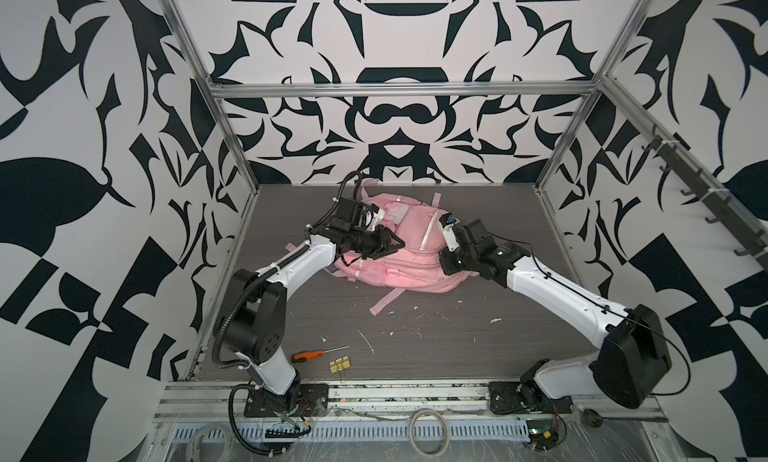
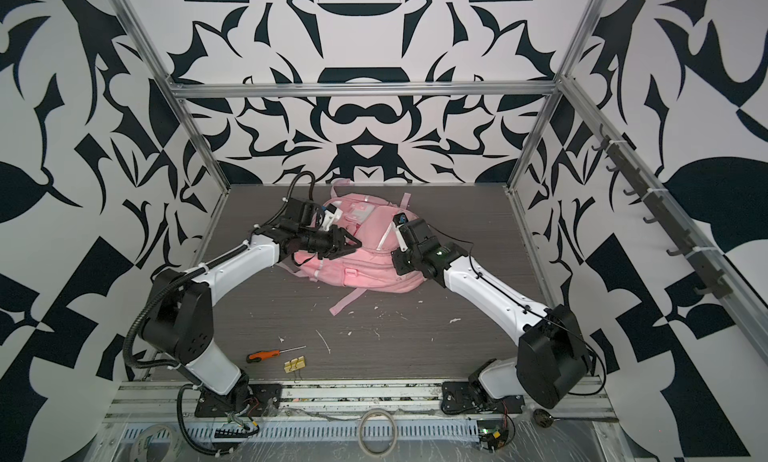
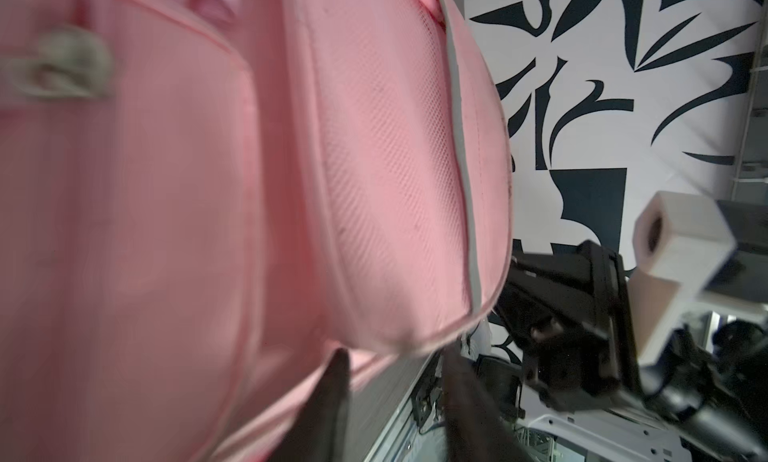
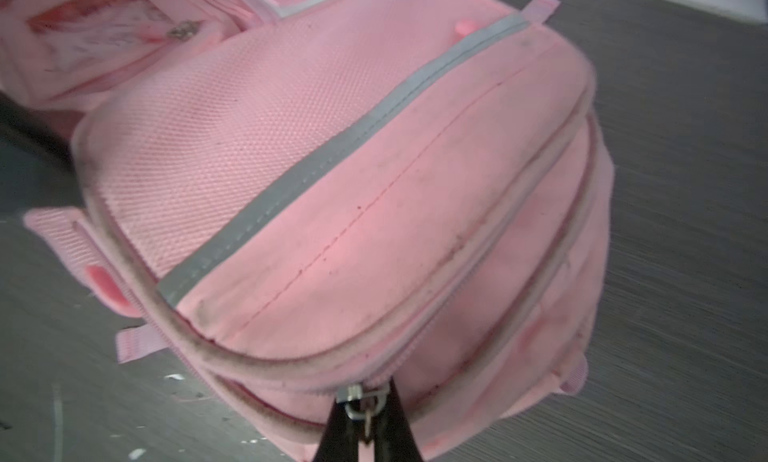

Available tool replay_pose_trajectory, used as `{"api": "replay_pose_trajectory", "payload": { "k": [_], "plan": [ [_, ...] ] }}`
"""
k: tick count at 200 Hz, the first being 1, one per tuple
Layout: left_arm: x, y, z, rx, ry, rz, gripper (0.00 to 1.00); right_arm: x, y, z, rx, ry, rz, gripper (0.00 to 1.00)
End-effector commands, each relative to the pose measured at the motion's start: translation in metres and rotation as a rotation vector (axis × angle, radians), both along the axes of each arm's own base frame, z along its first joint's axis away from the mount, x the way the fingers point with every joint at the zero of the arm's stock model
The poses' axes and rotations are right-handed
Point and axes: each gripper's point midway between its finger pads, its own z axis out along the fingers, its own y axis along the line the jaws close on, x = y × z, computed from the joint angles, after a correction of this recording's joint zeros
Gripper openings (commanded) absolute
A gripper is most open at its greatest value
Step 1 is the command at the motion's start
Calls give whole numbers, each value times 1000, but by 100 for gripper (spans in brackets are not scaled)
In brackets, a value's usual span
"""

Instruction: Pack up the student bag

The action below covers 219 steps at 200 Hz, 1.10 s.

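The student bag [image 1: 405, 268] is laid flat at the middle-back of the table [image 1: 436, 356], pockets up. The right gripper [image 4: 368, 426] is pressed together on the metal zip pull [image 4: 356, 395] at the bag's right end. A pocket zip is probably being run, but which way cannot be told. The left gripper [image 1: 391, 244] is opening as it moves over the bag's middle with nothing pinched, likely on its way to a grasp. The table is dark grey wood-grain, littered with white scraps. A screwdriver [image 1: 308, 354] and yellow binder clips [image 1: 340, 364] are left near the front edge, well apart from the bag. The cell is walled in black-and-white pattern and framed by aluminium bars.
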Motion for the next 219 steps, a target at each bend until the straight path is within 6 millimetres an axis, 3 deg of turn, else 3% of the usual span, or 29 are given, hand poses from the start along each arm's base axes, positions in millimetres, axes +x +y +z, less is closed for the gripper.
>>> {"api": "replay_pose_trajectory", "payload": {
  "k": [1, 19, 56, 60, 88, 115, 126, 136, 159, 180, 197, 219],
  "plan": [
    [-20, 23, 18, 30, -19, 21, 80, 5, -1, 34, -100, -124, 19, 0],
    [-48, 30, 11, 2, 61, 47, 95, -4, 24, 41, -45, -130, 57, 0],
    [-99, 26, -4, -64, 208, 39, 99, -27, 85, 47, 5, -106, 158, 0],
    [-103, 28, 2, -75, 193, 46, 99, -29, 93, 48, 14, -101, 169, 0],
    [-100, 31, -8, -123, 206, 128, 98, -50, 149, 54, 103, -72, 291, 0],
    [-87, 30, -11, -117, 181, 160, 91, -69, 182, 54, 151, -33, 388, 0],
    [-83, 32, -14, -125, 180, 193, 86, -79, 193, 54, 175, -20, 429, 0],
    [-78, 36, -19, -126, 171, 235, 76, -86, 199, 53, 189, -6, 454, 0],
    [-73, 49, -32, -133, 181, 313, 38, -91, 200, 53, 240, 0, 444, 0],
    [-68, 62, -35, -145, 165, 362, 21, -94, 198, 55, 254, -3, 443, 0],
    [-64, 71, -35, -139, 148, 378, 1, -92, 191, 55, 236, -15, 427, 0],
    [-60, 80, -35, -104, 122, 384, 0, -87, 171, 54, 162, -52, 393, 0]
  ]
}}
